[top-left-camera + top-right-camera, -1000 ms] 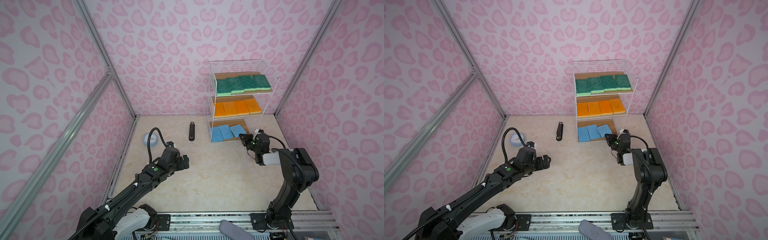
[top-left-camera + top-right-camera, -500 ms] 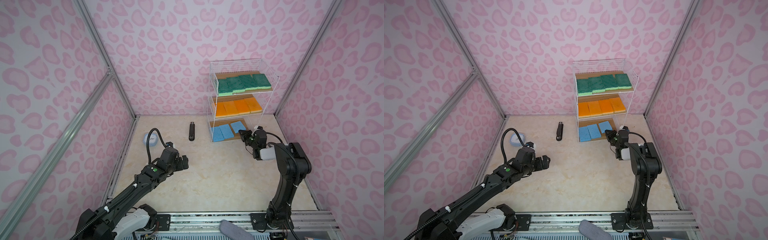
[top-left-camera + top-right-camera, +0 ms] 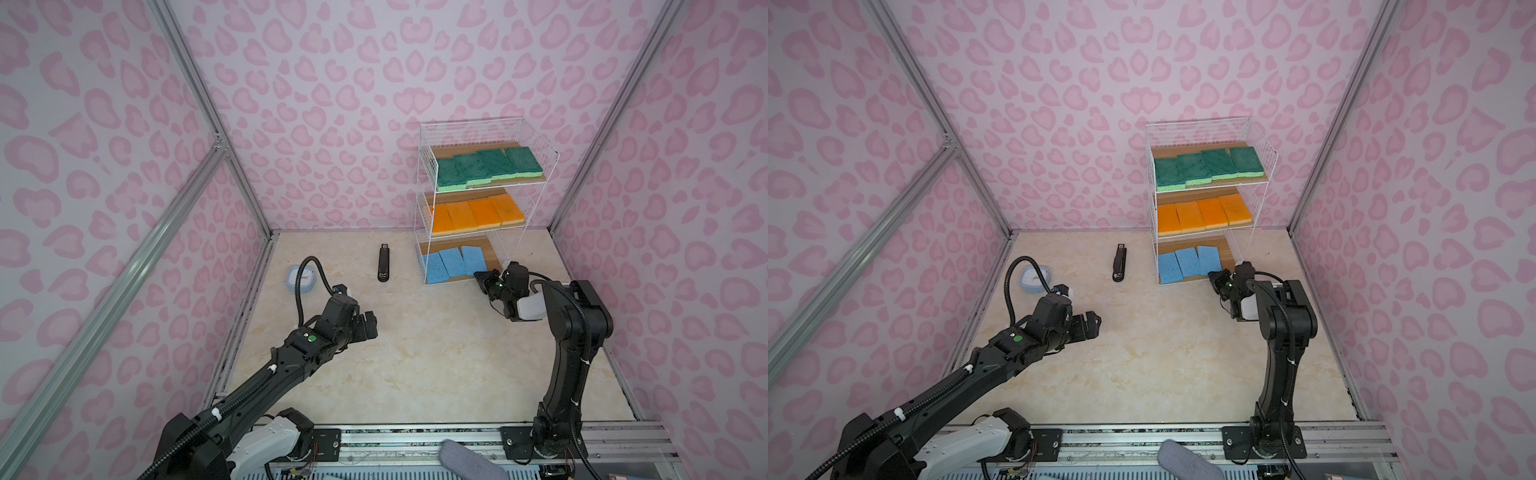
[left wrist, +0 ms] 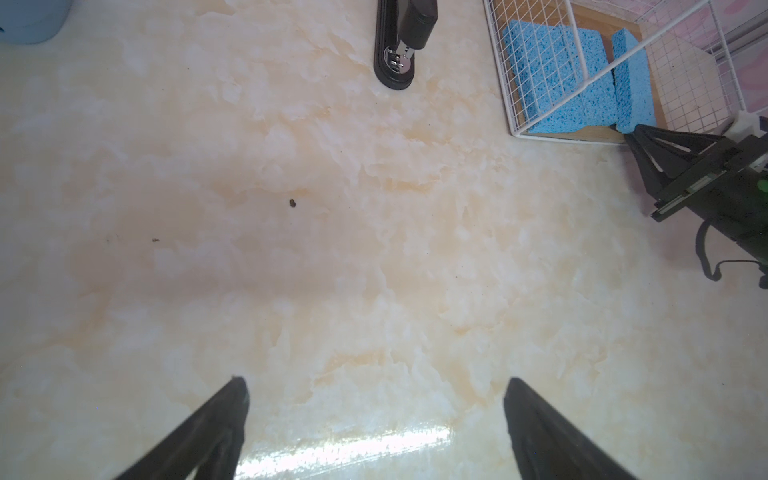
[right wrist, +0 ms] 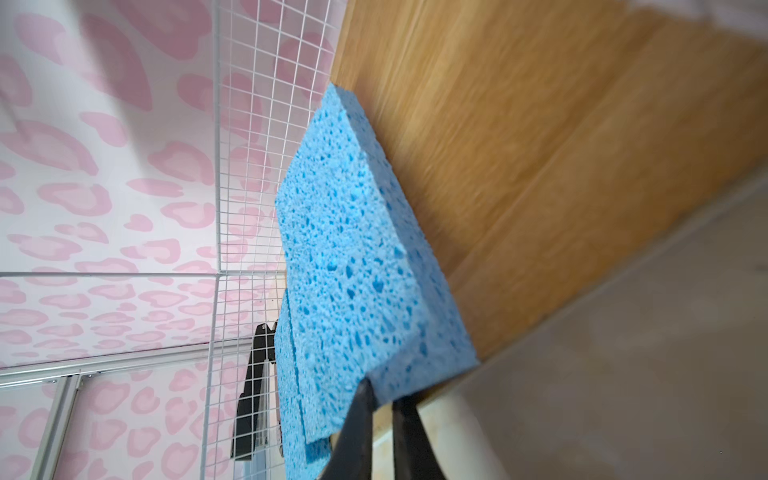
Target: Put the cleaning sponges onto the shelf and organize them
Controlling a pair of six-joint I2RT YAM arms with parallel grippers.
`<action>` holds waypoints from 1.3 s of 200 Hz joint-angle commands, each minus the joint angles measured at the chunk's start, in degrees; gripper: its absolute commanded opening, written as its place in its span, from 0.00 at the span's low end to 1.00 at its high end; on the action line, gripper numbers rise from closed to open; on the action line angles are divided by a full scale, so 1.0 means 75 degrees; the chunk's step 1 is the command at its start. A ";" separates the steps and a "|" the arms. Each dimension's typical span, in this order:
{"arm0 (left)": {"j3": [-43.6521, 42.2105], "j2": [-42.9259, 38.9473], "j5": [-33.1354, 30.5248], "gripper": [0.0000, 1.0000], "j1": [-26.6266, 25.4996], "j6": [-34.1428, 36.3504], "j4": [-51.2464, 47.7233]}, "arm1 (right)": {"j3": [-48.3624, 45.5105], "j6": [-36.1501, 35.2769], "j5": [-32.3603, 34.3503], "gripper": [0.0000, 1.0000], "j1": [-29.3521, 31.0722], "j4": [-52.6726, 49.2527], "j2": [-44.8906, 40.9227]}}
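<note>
The nearest blue sponge (image 5: 365, 249) lies flat on the bottom board (image 5: 540, 145) of the shelf (image 3: 469, 121), with its near end right at the tips of the right claw (image 5: 382, 392). That claw's two fingers are drawn almost together, with only a sliver between them. As far as the wrist view shows, they rest against the sponge's end and have nothing clamped between them. In both top views the right claw (image 3: 478, 276) (image 3: 1212, 276) sits low at the open front of the board. Two more blue sponges (image 3: 444, 266) lie just past the nearest one, farther to the claw's left, and the three sit side by side. Above the claw, the middle board carries a row of four orange sponges (image 3: 478, 214) and the top board a row of four green sponges (image 3: 486, 166). Well off to this claw's left, a black stapler (image 3: 384, 266) lies on the marbled tabletop (image 3: 415, 353), and farther that way sits a small rounded blue device (image 3: 302, 279). The left claw (image 3: 370, 324) (image 4: 375, 380) hangs over bare tabletop with its fingers spread wide and nothing between them. The stapler (image 4: 399, 41) is ahead of it, and the shelf and the right claw (image 4: 631, 135) are ahead and to its right.
</note>
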 commanded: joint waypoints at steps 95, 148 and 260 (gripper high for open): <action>0.0182 0.0115 0.0033 0.97 0.0004 -0.0013 0.0192 | -0.0194 0.1394 -0.0461 0.13 -0.0297 0.2202 -0.0195; 0.0148 0.0080 0.0035 0.97 0.0003 -0.0027 0.0198 | 0.0112 0.0274 -0.0186 0.13 -0.0341 0.0617 -0.0448; 0.0292 0.0237 0.0047 0.97 0.0003 0.0023 0.0163 | 0.0457 0.0011 -0.0292 0.13 -0.0395 0.0223 0.0493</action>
